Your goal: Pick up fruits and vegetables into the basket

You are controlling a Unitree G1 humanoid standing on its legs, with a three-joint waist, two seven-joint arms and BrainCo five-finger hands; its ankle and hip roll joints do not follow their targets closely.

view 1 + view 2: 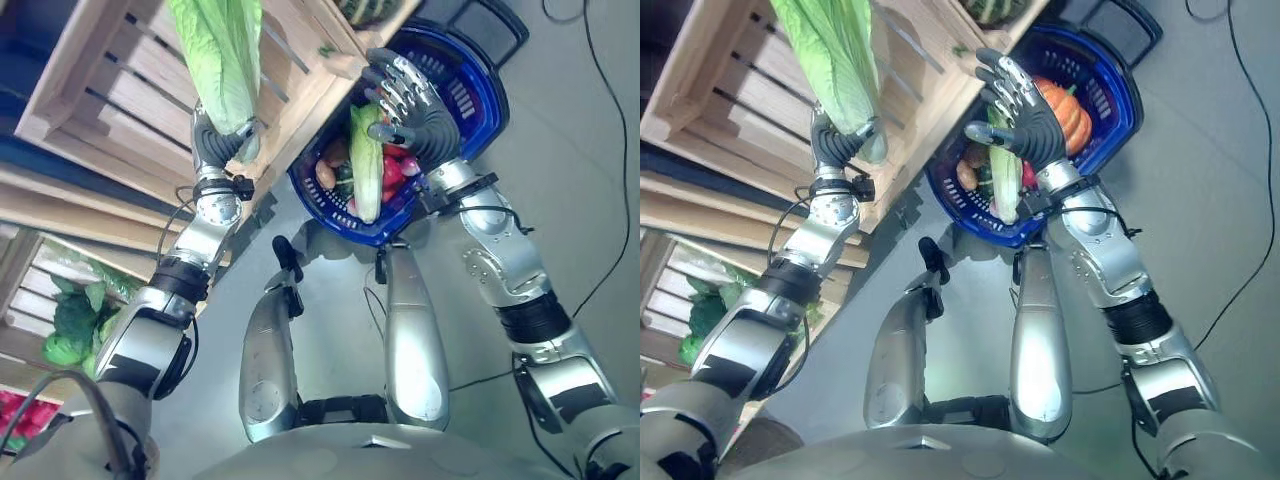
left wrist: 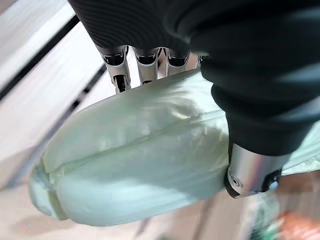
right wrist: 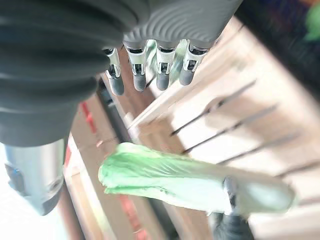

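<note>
My left hand (image 1: pixel 218 140) is shut on the pale stem end of a long green cabbage (image 1: pixel 222 55), holding it up over the wooden crate (image 1: pixel 110 75); in the left wrist view the fingers (image 2: pixel 121 75) and thumb curl round the cabbage (image 2: pixel 140 160). My right hand (image 1: pixel 405 95) is open with straight fingers, raised over the blue basket (image 1: pixel 480 95) on the floor. The basket holds another green cabbage (image 1: pixel 366 160), an orange pumpkin (image 1: pixel 1068 108), red produce (image 1: pixel 392 170) and a brown item (image 1: pixel 326 175). The right wrist view shows the held cabbage (image 3: pixel 170 182) past the open fingers (image 3: pixel 161 75).
Wooden slatted crates (image 1: pixel 710 90) form a shelf at the left, one corner reaching toward the basket. A green squash (image 1: pixel 365 10) sits in a crate at the top. Leafy greens (image 1: pixel 75 320) and red produce (image 1: pixel 20 410) lie in lower crates. Grey floor (image 1: pixel 580 150) lies to the right.
</note>
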